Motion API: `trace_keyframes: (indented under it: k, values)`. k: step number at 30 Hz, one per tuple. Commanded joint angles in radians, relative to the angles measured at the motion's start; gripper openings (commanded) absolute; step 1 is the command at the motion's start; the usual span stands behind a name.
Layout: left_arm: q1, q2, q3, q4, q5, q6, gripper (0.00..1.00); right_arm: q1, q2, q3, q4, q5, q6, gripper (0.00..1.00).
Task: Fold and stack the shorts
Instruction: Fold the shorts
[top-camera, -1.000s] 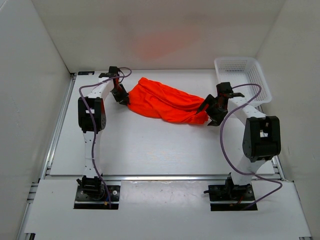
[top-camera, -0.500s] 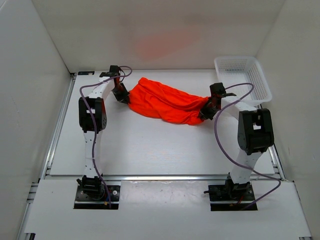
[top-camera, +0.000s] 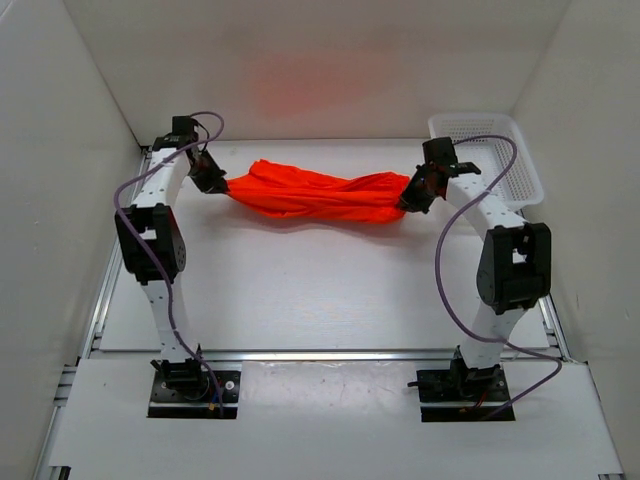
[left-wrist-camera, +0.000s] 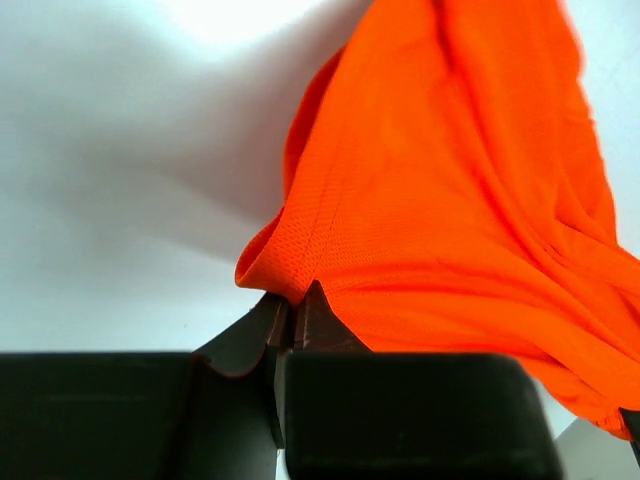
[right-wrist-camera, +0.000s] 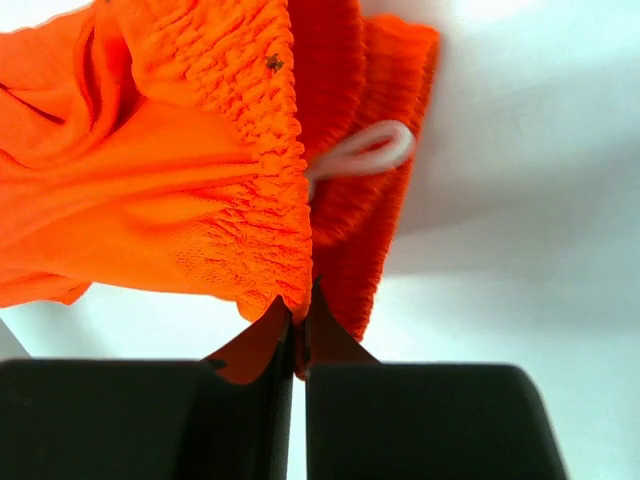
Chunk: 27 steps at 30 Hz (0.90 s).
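The orange-red shorts (top-camera: 315, 194) hang stretched in a long twisted band between my two grippers, lifted above the white table (top-camera: 320, 290). My left gripper (top-camera: 213, 180) is shut on the band's left end; in the left wrist view a hemmed edge of the shorts (left-wrist-camera: 450, 200) is pinched in the left gripper (left-wrist-camera: 296, 305). My right gripper (top-camera: 411, 195) is shut on the right end. There the gathered elastic waistband (right-wrist-camera: 250, 150) sits in the right gripper (right-wrist-camera: 300, 310), with the white drawstring (right-wrist-camera: 365, 152) looping just above it.
A white mesh basket (top-camera: 488, 152) stands at the back right corner, just behind the right arm. White walls (top-camera: 60, 150) close the table on the left, back and right. The arm bases (top-camera: 190, 385) sit at the near edge.
The right gripper closed on the waistband end. Both arms then rose and pulled apart, the left one swinging left, so the shorts went from a crumpled heap to a taut raised band.
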Motion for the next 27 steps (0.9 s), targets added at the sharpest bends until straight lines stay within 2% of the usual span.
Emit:
trace_keyframes:
  k: [1,4,6,7,9,10,11,12,13,14,16,19,20,21,22,24,26,27]
  values:
    - [-0.012,-0.19,-0.19,-0.013,-0.054,0.024,0.11,0.007,-0.114,-0.109,-0.076,0.008,-0.036,0.0]
    - [-0.012,-0.345,-0.37,0.01,-0.102,0.024,0.11,0.017,-0.217,-0.284,-0.076,0.008,-0.054,0.0]
    - [-0.012,-0.457,-0.55,0.019,-0.111,-0.002,0.11,0.039,-0.3,-0.379,-0.067,0.018,-0.055,0.0]
    - [-0.012,-0.491,-0.605,0.019,-0.111,-0.012,0.11,0.04,-0.326,-0.472,-0.053,0.019,-0.055,0.0]
    - [-0.021,-0.546,-0.746,0.028,-0.12,-0.043,0.12,0.05,-0.383,-0.549,-0.039,0.019,-0.055,0.02]
    - [-0.021,-0.579,-0.783,0.028,-0.108,-0.043,0.26,0.059,-0.395,-0.598,-0.039,0.019,-0.067,0.23]
    - [-0.021,-0.588,-0.811,0.028,-0.099,-0.054,0.45,0.059,-0.414,-0.614,-0.039,0.019,-0.08,0.36]
    - [-0.021,-0.588,-0.848,0.028,-0.099,-0.054,0.83,0.059,-0.426,-0.623,-0.039,0.019,-0.081,0.5]
    - [-0.021,-0.599,-0.859,0.028,-0.09,-0.054,0.96,0.059,-0.44,-0.623,-0.055,0.034,-0.094,0.75]
    - [-0.03,-0.614,-0.859,0.028,-0.09,-0.054,1.0,0.059,-0.469,-0.623,-0.064,0.046,-0.108,0.81]
    - [-0.03,-0.642,-0.84,0.014,-0.107,-0.054,1.0,0.059,-0.5,-0.6,-0.105,0.098,-0.122,0.87]
    - [-0.062,-0.665,-0.75,-0.015,-0.152,-0.054,1.0,0.07,-0.535,-0.539,-0.153,0.137,-0.148,0.87]
    - [-0.073,-0.665,-0.724,-0.025,-0.153,-0.054,0.96,0.09,-0.549,-0.51,-0.153,0.149,-0.16,0.78]
    - [-0.097,-0.665,-0.674,-0.026,-0.153,-0.03,0.88,0.09,-0.549,-0.497,-0.153,0.149,-0.16,0.7]
    - [-0.113,-0.628,-0.647,-0.026,-0.14,-0.02,0.76,0.116,-0.538,-0.487,-0.153,0.149,-0.16,0.53]
    - [-0.166,-0.576,-0.586,-0.036,-0.14,-0.011,0.48,0.125,-0.508,-0.451,-0.144,0.149,-0.17,0.47]
    - [-0.205,-0.477,-0.499,-0.036,-0.14,0.014,0.51,0.148,-0.452,-0.43,-0.132,0.122,-0.17,0.5]
    - [-0.22,-0.443,-0.469,-0.053,-0.157,0.014,0.58,0.148,-0.435,-0.407,-0.122,0.105,-0.16,0.56]
